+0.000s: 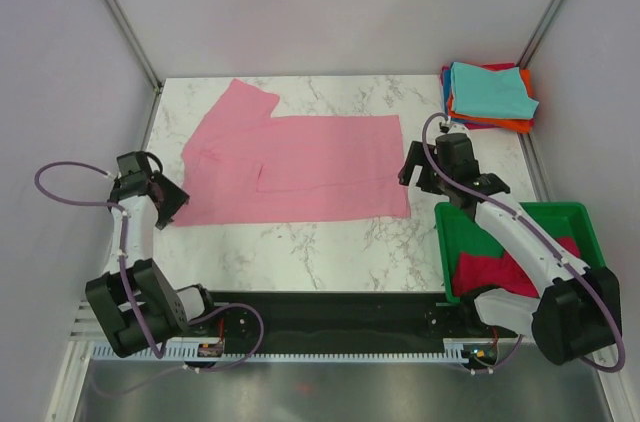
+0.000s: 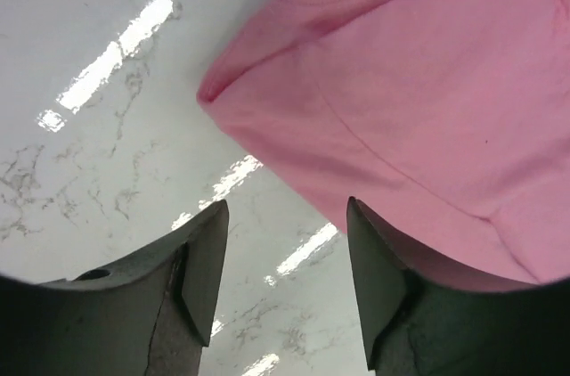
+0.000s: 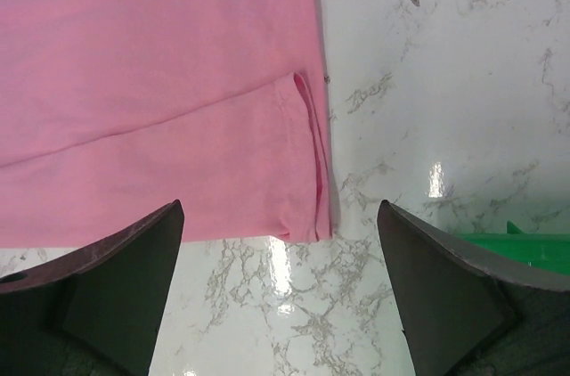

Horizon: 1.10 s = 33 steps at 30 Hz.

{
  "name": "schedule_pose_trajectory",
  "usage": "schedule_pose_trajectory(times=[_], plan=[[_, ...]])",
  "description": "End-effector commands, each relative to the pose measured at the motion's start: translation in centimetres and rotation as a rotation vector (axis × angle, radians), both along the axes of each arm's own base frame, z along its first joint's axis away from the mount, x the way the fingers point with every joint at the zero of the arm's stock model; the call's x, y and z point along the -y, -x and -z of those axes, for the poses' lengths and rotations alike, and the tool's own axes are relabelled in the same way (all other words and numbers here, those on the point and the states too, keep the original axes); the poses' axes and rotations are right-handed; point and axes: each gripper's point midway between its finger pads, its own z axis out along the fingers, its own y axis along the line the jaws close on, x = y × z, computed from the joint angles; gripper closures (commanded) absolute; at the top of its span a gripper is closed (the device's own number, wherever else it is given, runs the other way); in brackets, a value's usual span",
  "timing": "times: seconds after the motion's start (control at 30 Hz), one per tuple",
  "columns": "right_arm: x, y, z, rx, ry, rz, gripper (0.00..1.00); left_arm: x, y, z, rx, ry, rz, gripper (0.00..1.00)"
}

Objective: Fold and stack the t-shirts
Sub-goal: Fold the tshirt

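A light pink t-shirt (image 1: 300,167) lies spread on the marble table, partly folded lengthwise, collar end to the left. My left gripper (image 1: 170,200) is open and empty at the shirt's near left corner; in the left wrist view the pink cloth (image 2: 419,100) lies just beyond the fingertips (image 2: 209,251). My right gripper (image 1: 418,174) is open and empty at the shirt's near right corner, whose hem (image 3: 307,171) shows in the right wrist view. A stack of folded t-shirts (image 1: 490,94), teal on top with orange, blue and red under it, sits at the back right.
A green plastic bin (image 1: 575,217) at the near right holds magenta and red shirts (image 1: 495,272); its edge shows in the right wrist view (image 3: 508,238). Grey walls and metal rails enclose the table on three sides.
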Motion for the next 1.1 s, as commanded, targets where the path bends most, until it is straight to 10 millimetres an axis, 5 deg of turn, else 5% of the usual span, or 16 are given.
schedule_pose_trajectory(times=[0.0, 0.13, 0.23, 0.3, 0.37, 0.4, 0.43, 0.47, 0.5, 0.53, 0.6, 0.63, 0.73, 0.8, 0.9, 1.07], plan=[[-0.1, 0.6, -1.1, 0.021, -0.032, -0.003, 0.02, 2.1, 0.6, -0.9, -0.032, 0.081, 0.138, 0.36], [-1.3, 0.2, -1.9, 0.033, -0.049, -0.07, 0.02, 1.6, -2.6, -7.8, 0.176, 0.003, 0.176, 0.31], [-2.7, -1.2, -2.5, 0.07, -0.069, -0.137, 0.02, 2.9, -7.9, -13.0, 0.416, -0.032, 0.286, 0.27], [-3.1, -2.2, -1.9, 0.064, -0.077, -0.131, 0.02, 3.9, -12.6, -13.5, 0.479, -0.024, 0.351, 0.24], [-3.7, -3.3, -1.9, 0.059, -0.074, -0.136, 0.02, 6.1, -17.3, -16.6, 0.53, -0.062, 0.45, 0.24], [-3.9, -3.8, -2.3, 0.066, -0.068, -0.141, 0.02, 7.1, -20.4, -12.8, 0.439, -0.039, 0.51, 0.24], [-3.9, -4.0, -1.9, 0.057, -0.062, -0.138, 0.02, 7.4, -23.5, -16.3, 0.516, -0.074, 0.537, 0.24], [-3.9, -4.3, -1.2, 0.037, -0.055, -0.129, 0.02, 7.3, -25.7, -15.8, 0.514, -0.073, 0.556, 0.24], [-4.1, -4.5, -1.2, 0.025, -0.057, -0.132, 0.02, 7.5, -28.5, -12.2, 0.468, -0.028, 0.585, 0.25], [-4.4, -4.5, -0.3, -0.002, -0.063, -0.139, 0.02, 7.2, -31.8, -15.4, 0.554, -0.064, 0.607, 0.25], [-5.2, -4.4, 0.2, -0.018, -0.093, -0.167, 0.02, 7.6, -35.4, -15.8, 0.609, -0.065, 0.663, 0.25], [-5.7, -4.3, 0.7, -0.025, -0.098, -0.184, 0.02, 7.3, -39.1, -14.8, 0.646, -0.074, 0.679, 0.25], [-6.8, -4.0, 1.5, -0.028, -0.096, -0.231, 0.02, 6.5, -44.0, -14.7, 0.767, -0.125, 0.671, 0.23], [-7.3, -3.7, 1.9, -0.035, -0.091, -0.255, 0.02, 4.9, -45.4, -13.7, 0.819, -0.128, 0.589, 0.22], [-8.3, -3.0, 2.8, -0.056, -0.081, -0.292, 0.02, 3.6, -46.8, -8.8, 0.825, -0.016, 0.502, 0.24], [-9.5, -3.2, 3.1, -0.067, -0.096, -0.305, 0.02, 5.0, -47.4, -2.5, 0.764, 0.104, 0.481, 0.25]])
